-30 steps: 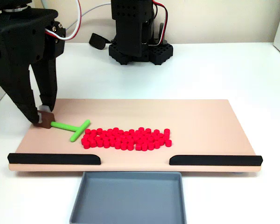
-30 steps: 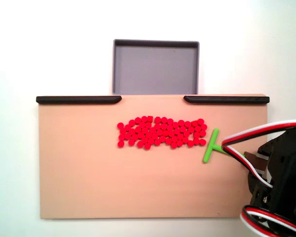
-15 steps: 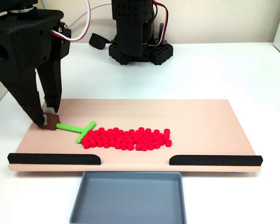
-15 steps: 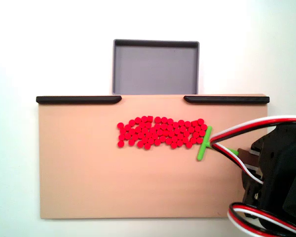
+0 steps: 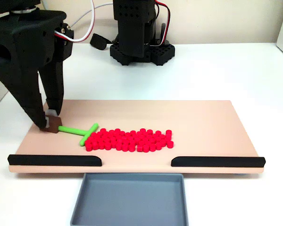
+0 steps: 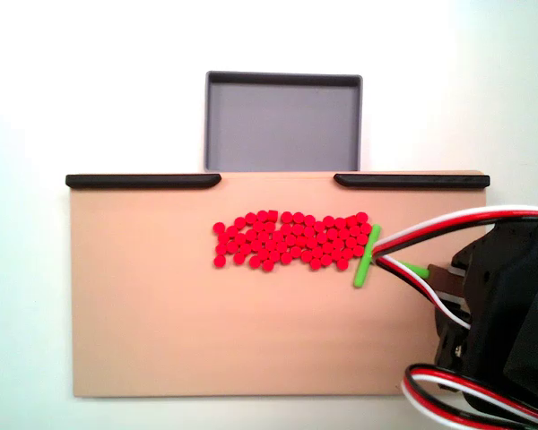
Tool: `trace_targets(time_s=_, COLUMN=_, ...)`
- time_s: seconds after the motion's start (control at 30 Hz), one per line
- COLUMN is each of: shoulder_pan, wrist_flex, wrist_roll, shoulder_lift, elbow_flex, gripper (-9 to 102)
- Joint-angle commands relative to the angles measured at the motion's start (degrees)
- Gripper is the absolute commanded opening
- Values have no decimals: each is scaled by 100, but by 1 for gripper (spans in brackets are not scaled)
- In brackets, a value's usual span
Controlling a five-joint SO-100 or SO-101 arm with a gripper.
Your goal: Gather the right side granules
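Observation:
The granules (image 5: 129, 140) (image 6: 290, 240) are small bright red beads packed in one flat patch on the tan board (image 5: 203, 120) (image 6: 143, 322). A green T-shaped pusher (image 5: 80, 131) (image 6: 369, 257) lies with its crossbar against the patch's end, at the left in the front fixed view and at the right in the top-down fixed view. My gripper (image 5: 51, 123) (image 6: 439, 276) is shut on the end of the pusher's stem, low over the board. The black arm body hides part of the stem in the top-down view.
A grey tray (image 5: 129, 200) (image 6: 284, 121) sits below the gap between two black rails (image 5: 55, 160) (image 5: 218, 161) on the board's edge. The arm's black base (image 5: 140, 47) stands behind the board. White table surrounds everything.
My gripper has pushed the green pusher toward the granules; its crossbar went from a small gap to pressing the patch's end, packing the nearest beads slightly tighter.

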Motion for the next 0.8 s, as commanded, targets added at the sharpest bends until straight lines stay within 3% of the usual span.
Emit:
trace_targets(time_s=0.0, shoulder_pan=-62, wrist_flex=-18, wrist_roll=-1239, shoulder_lift=-44, elbow_flex=-158, gripper=0)
trace_targets(time_s=0.77, shoulder_pan=-343, wrist_flex=-18, wrist_roll=-703, shoulder_lift=-114, elbow_flex=-229, gripper=0)
